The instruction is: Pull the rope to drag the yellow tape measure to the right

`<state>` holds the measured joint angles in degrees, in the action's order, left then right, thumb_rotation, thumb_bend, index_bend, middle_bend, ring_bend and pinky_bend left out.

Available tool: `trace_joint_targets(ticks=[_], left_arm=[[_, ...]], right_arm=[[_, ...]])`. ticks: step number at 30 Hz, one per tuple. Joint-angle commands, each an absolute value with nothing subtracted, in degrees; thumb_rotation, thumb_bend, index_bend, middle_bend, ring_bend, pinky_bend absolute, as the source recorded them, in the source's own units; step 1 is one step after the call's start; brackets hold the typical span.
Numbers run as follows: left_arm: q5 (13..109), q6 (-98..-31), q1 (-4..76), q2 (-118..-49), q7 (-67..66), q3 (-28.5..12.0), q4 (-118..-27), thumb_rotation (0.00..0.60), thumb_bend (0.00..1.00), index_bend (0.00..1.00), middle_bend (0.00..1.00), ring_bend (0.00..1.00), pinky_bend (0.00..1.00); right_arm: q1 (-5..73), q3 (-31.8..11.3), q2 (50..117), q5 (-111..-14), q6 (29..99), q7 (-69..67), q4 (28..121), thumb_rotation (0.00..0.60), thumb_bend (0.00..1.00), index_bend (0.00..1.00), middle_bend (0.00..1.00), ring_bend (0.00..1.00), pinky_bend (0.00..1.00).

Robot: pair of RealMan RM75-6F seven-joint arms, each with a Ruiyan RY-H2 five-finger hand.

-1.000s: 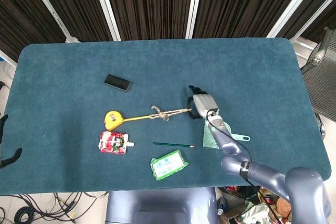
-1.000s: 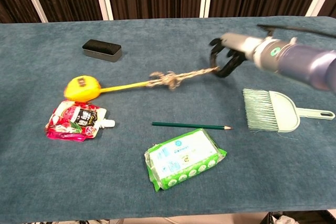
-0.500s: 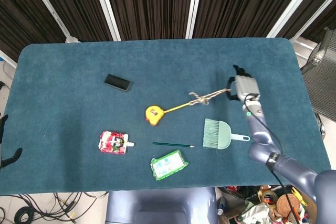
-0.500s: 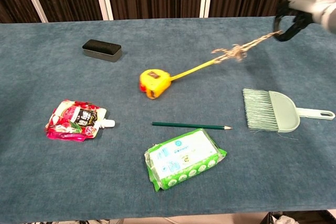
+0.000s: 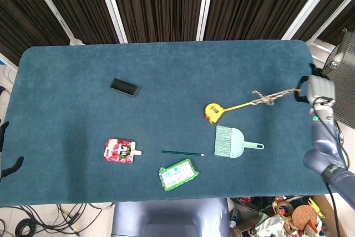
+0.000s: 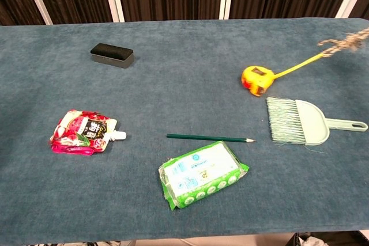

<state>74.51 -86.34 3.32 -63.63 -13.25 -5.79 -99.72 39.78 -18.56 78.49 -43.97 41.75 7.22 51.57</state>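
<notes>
The yellow tape measure (image 5: 213,111) lies on the blue table, right of centre, just above the brush; the chest view has the tape measure (image 6: 256,79) too. Its yellow blade runs up and right to a knotted rope (image 5: 267,97), also seen as a knotted rope (image 6: 340,41) at the right edge. My right hand (image 5: 318,89) grips the rope's far end beyond the table's right edge, and the line is taut. That hand is outside the chest view. My left hand shows only at the left edge of the head view.
A pale green dustpan brush (image 5: 233,142) lies just below the tape measure. A green pencil (image 5: 183,152), a green wipes pack (image 5: 178,174) and a red pouch (image 5: 120,151) lie along the front. A black case (image 5: 124,87) sits at the back left.
My right hand has moved far to the right, past the table edge, still holding the rope. The tape measure has slid right with it, from left of centre to above the brush.
</notes>
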Motion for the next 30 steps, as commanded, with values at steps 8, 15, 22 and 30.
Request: trace_joint_targets(ticks=[8,15,22,30], left_arm=[[74.5,-86.4,3.3,-63.7,-13.3,-5.9,-99.7,0.600,0.25,0.04,0.00,0.00,0.00],[74.5,-86.5,3.3,-63.7,-13.2,-5.9,-99.8,0.600,0.25,0.04,0.00,0.00,0.00],[74.3,-86.3,3.3,-63.6,-13.0,-5.9,-99.8,0.600,0.25,0.04,0.00,0.00,0.00],[74.2,-86.3,3.2,-63.4,-12.7,-5.9,-100.0,0.600,0.25,0.04,0.00,0.00,0.00]], right_arm=[[36.2,-19.0,76.3,-42.4,40.1,4.4,45.7,0.600,0.42,0.67,0.00,0.00,0.14],[37.0,-19.2,76.1,-45.6,41.2,3.6,48.9,0.600,0.42,0.67,0.00,0.00,0.14],[39.2,-20.1,75.7,-49.1,43.5,4.1,58.0,0.600,0.42,0.67,0.00,0.00,0.14],[41.5,-20.2,74.7,-51.5,45.3,7.0,72.6,0.600,0.27,0.41,0.00,0.00,0.13]])
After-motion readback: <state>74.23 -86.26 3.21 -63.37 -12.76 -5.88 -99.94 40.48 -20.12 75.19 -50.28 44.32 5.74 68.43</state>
